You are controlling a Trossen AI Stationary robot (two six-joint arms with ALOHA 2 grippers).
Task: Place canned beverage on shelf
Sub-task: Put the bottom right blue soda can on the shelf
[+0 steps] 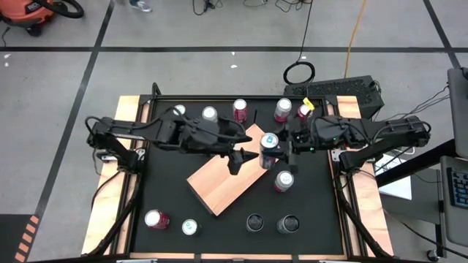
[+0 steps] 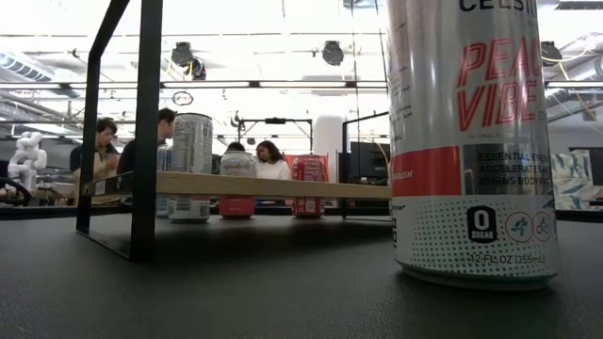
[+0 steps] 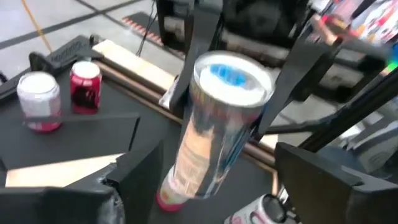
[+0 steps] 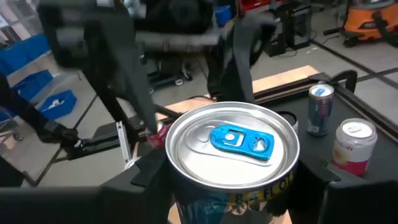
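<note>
Left arm reaches in from the left side of the table. Left gripper [image 1: 235,159] hangs over the middle of the shelf [image 1: 219,186], fingers apart and holding nothing. In its wrist view the held can [image 3: 214,130] sits just ahead, between the other arm's fingers.

Shelf is the light wood board lying at an angle mid-table. From the low view it stands raised on a black frame [image 2: 141,132], with other cans visible behind and under it.

Right of that: right gripper [image 1: 281,150] is clamped on the silver can with the blue tab [image 1: 269,145], just off the shelf's right end. The right wrist view looks straight down on the lid [image 4: 233,146], fingers on both sides. Can looks lifted and roughly upright; can't confirm whether its base is clear of the board.

Read: can is in the right gripper, the handover to the left gripper is under way, nothing set down yet.

To do it well:
- Keep the can vertical; a tall narrow can tips easily.
- Bring it well inside the board edge, not on the black rim.
- Lower until the base is flat on the wood, then open slowly.
- Bring the open left gripper to the can to take it from the right; it's close to the drop zone.
- Retreat straight up so a finger doesn't drag the can.

Loose cans [image 1: 282,181] near the right arm are a bump risk.
</note>
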